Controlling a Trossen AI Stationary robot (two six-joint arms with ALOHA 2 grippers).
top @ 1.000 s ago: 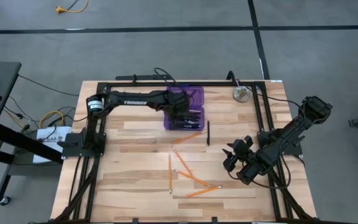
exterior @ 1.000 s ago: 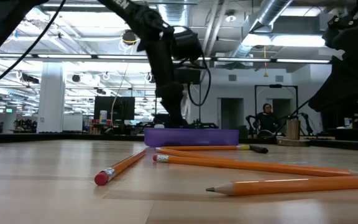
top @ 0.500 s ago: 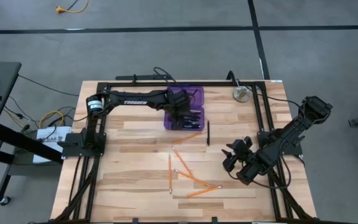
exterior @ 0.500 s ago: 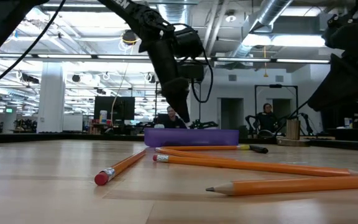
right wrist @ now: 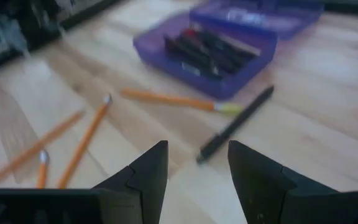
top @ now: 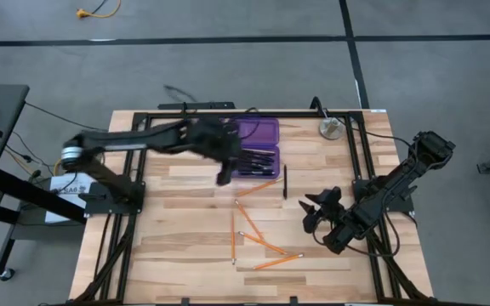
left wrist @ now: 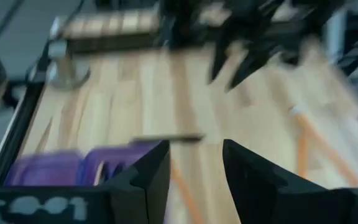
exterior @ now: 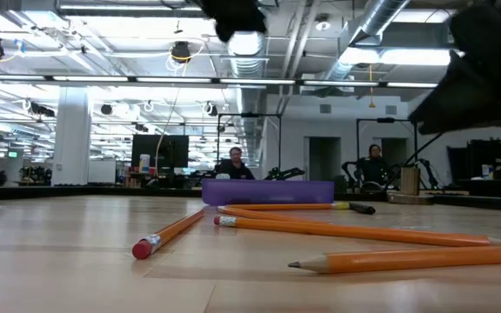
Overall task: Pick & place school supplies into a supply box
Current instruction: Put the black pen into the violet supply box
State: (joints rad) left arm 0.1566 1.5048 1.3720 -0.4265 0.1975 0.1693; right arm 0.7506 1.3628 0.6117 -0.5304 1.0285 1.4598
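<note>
The purple supply box lies open at the table's far middle, its lid flat behind it and black pens inside. Several orange pencils are scattered on the wood nearer the front, one right beside the box. A black pen lies to the box's right. My left gripper hangs open and empty, high above the table by the box's near left corner. In the left wrist view the box shows past my left gripper. My right gripper waits open at the right, above the table.
A round silver disc sits at the far right corner. A black metal frame borders the table. Bare wood lies on the table's left half and along its near edge. People sit in the room behind the table.
My left gripper has risen quickly out of the supply box and swung toward the table's near left, tipping from steeply downward to a shallower slant; it has left the low view but for its underside. My right gripper has stayed in place, its wrist turning slightly.
</note>
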